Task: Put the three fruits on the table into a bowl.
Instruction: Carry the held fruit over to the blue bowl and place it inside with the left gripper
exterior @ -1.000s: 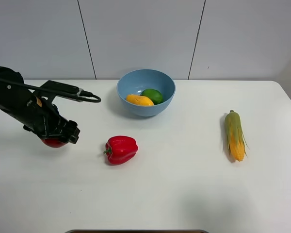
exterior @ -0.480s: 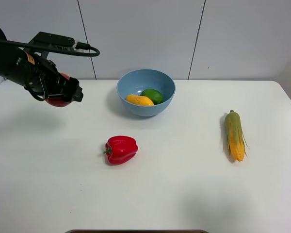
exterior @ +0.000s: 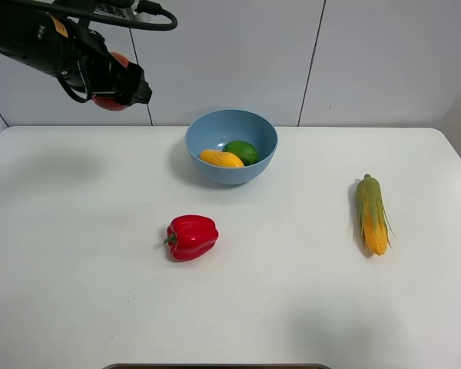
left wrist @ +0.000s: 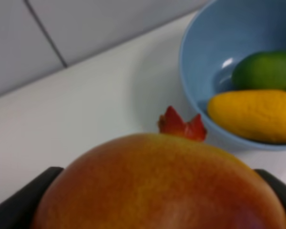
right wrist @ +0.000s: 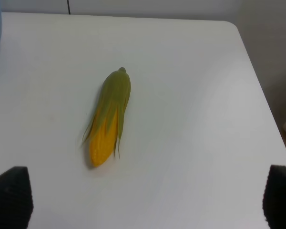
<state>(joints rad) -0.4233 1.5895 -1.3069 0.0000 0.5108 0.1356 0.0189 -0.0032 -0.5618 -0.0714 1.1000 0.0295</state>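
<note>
Since the lime (exterior: pixel 242 151) and mango (exterior: pixel 221 159) already sit in the blue bowl (exterior: pixel 231 145) at upper centre, only the last fruit is left, and it's mid-carry: the left gripper (exterior: pixel 117 90) is clamped on the red pomegranate (exterior: pixel 108 102), high in the upper left of the frame, well off the table (exterior: pixel 230 307). That arm reaches in from the left edge, angled toward the bowl. My guess for next: swing right until it's over the rim, drop a bit, let go. Right gripper (right wrist: pixel 143 198) looks spread open above the corn (exterior: pixel 372 214); the pepper (exterior: pixel 191 237) stays out.
</note>
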